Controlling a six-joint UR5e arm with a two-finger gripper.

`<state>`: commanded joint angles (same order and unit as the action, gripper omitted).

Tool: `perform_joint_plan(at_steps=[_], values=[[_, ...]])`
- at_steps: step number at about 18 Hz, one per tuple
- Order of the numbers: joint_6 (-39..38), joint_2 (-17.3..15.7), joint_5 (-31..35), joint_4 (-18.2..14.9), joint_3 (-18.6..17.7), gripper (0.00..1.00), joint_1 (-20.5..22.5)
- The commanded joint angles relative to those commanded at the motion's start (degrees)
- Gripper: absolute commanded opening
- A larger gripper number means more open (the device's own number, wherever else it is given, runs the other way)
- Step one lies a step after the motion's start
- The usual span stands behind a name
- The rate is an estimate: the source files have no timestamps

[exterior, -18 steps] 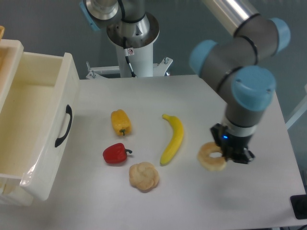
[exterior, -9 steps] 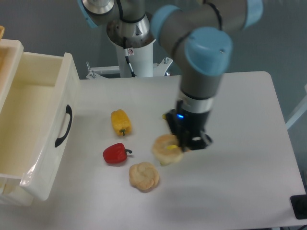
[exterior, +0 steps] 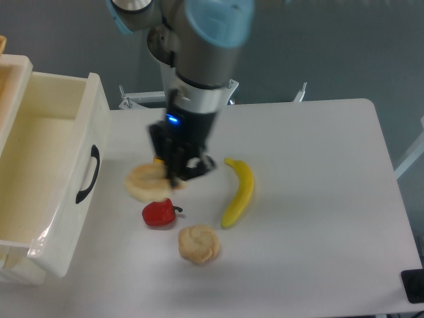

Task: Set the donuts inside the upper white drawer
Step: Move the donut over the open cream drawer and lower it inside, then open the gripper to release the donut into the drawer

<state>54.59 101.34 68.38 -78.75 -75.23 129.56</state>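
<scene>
**Donut held aloft, short of the drawer**

Worktop [exterior: 318, 199]: pale grey, spread beneath and all around the gripper.

Drawer [exterior: 46, 172]: cream-white, pulled open, well to the left of the gripper at the worktop's left edge; black handle [exterior: 88, 173] on the front panel facing the gripper; inside, only bare walls and floor visible.

Arm [exterior: 202, 46]: grey with blue caps, reaching down from above, ending in the gripper.

Gripper [exterior: 173, 173]: dark, pointing downward, a blue light lit on its body; closed on the donut's right side, fingertips blurred and partly hidden by the pastry.

Banana [exterior: 239, 191]: yellow, lying flat just right of the gripper, apart from it.

Donut [exterior: 147, 181]: golden-tan, clamped at the gripper's left side, blurred; between gripper and drawer, outside the drawer, just above the red pepper in the view. Lifted, not touching the worktop.

Bun [exterior: 199, 243]: pale round pastry, below and slightly right of the gripper, near the banana's lower tip.

Red pepper [exterior: 159, 213]: just below the gripper, stem toward the right.

Yellow pepper [exterior: 158, 159]: almost wholly hidden behind the gripper; only a sliver visible.
</scene>
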Motion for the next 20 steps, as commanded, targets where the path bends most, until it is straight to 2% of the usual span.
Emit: perform_joint_plan(at_steps=[3, 7, 10, 12, 13, 14, 15, 18, 20], values=[[-3.51, -0.61, 0.26, 0.44, -0.26, 0.05, -4.31], [-4.32, -0.7, 0.18, 0.79, -0.53, 0.1, -7.39], [-4.32, -0.97, 0.09, 1.75, -2.11, 0.21, -9.41], [-4.32, -0.88, -0.17, 2.11, -2.37, 0.36, -10.12], [-4.32, -0.88, -0.17, 2.11, -2.55, 0.4, -10.82], [-4.14, -0.97, -0.17, 2.37, -2.9, 0.51, -11.26], [-4.32, -1.05, -0.26, 3.07, -3.34, 0.56, -11.61], [-4.41, -1.06, -0.17, 3.69, -3.43, 0.99, -13.11], [-4.41, -0.97, -0.26, 3.69, -3.6, 1.0, -13.89]])
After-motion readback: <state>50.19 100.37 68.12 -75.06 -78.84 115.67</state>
